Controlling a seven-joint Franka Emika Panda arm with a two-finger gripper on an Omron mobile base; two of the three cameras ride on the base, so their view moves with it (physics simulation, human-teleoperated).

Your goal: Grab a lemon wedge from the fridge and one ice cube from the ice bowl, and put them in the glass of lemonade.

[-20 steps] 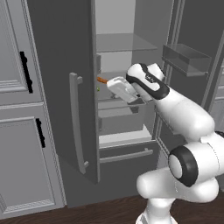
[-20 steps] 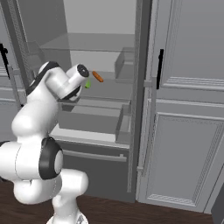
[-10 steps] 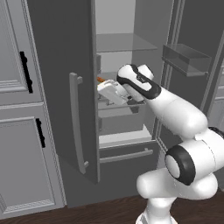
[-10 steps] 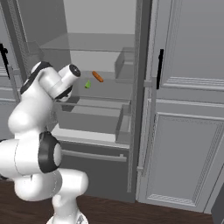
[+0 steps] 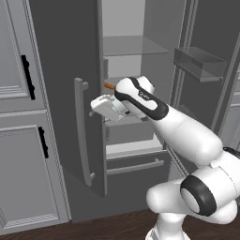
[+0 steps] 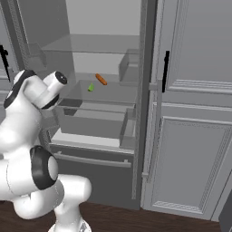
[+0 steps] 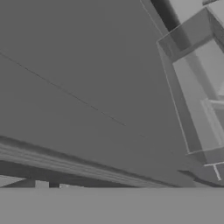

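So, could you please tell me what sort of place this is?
Most likely a home kitchen: an open fridge with glass shelves, a carrot and a lemon wedge on one shelf, and panelled grey cabinets with black handles beside it.

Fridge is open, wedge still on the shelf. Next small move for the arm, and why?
Probably swing the hand back right, toward the shelf. In the left base view the gripper sits beside the left door's handle, empty. The lemon wedge lies on the fridge shelf just left of the orange carrot-like thing, untouched. The fingers are too small to judge.
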